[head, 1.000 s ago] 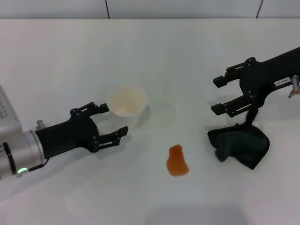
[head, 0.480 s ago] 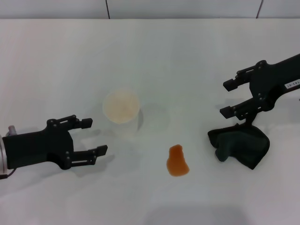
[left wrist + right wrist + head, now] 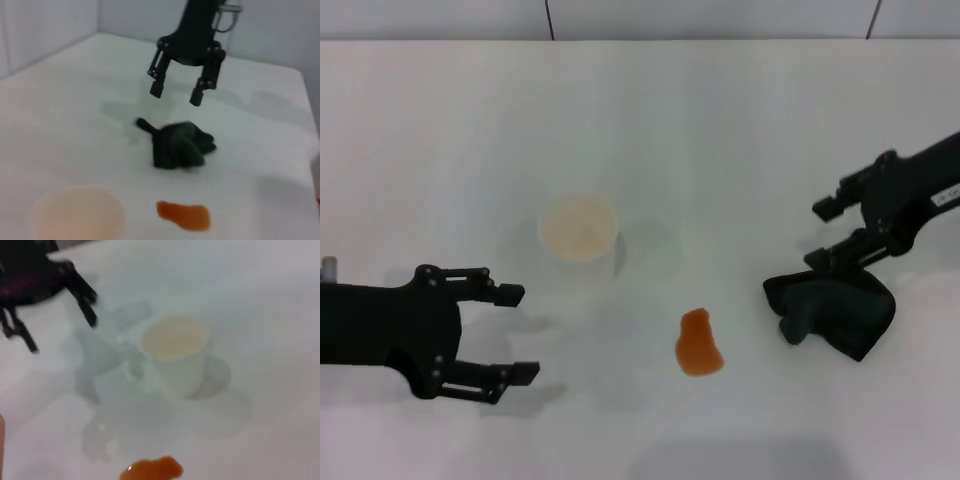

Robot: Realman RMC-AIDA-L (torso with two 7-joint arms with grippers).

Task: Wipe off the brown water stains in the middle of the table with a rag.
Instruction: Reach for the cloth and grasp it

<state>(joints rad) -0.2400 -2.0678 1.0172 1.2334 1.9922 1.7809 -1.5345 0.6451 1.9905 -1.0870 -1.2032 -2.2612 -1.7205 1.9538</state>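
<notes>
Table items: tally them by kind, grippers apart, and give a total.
Cup: 1
Rag: 1
Brown water stains: 1
Total on the table: 3
Grippers: 2, the left gripper and the right gripper, both open.

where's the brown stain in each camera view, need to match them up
Head view: the brown water stains lie low and centre on the table, between the cup and the rag.
Left wrist view: along the lower edge, in front of the rag.
Right wrist view: at the bottom edge, below the cup.
Shared landmark: the cup, seen in all three.
</notes>
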